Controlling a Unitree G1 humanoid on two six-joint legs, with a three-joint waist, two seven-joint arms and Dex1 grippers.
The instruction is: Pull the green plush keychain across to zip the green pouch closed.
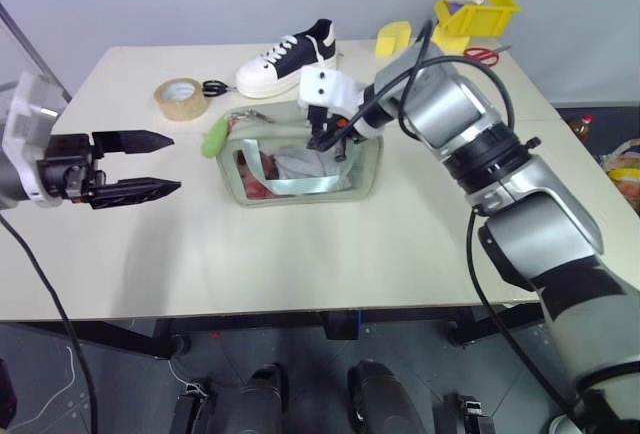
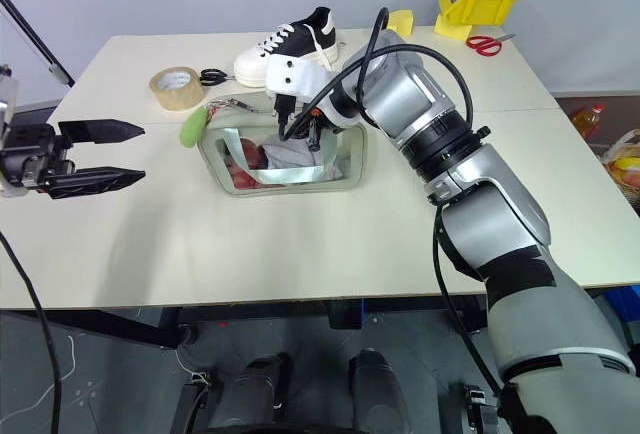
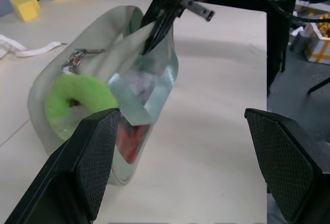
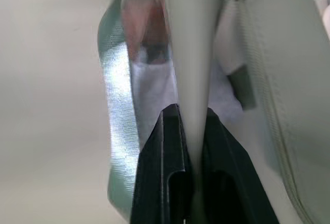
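Note:
The green pouch (image 1: 365,169) lies mid-table with its clear window facing me and pale straps across it. Its top is open. The green plush keychain (image 1: 214,137) hangs at the pouch's left end, a fuzzy lime oblong (image 3: 77,97) on the zipper pull. My right gripper (image 1: 325,139) reaches down over the pouch's top edge and is shut on the pale green fabric of its rim (image 4: 188,79), pinched between the black fingers (image 4: 160,172). My left gripper (image 1: 172,162) hovers open to the left of the keychain, pointing at it and apart from it.
Behind the pouch stand a white and black shoe (image 1: 285,59), a tape roll (image 1: 180,97) and black scissors (image 1: 213,86). A yellow sponge (image 1: 392,37), a yellow bin (image 1: 478,9) and red scissors (image 1: 485,54) sit at the far right.

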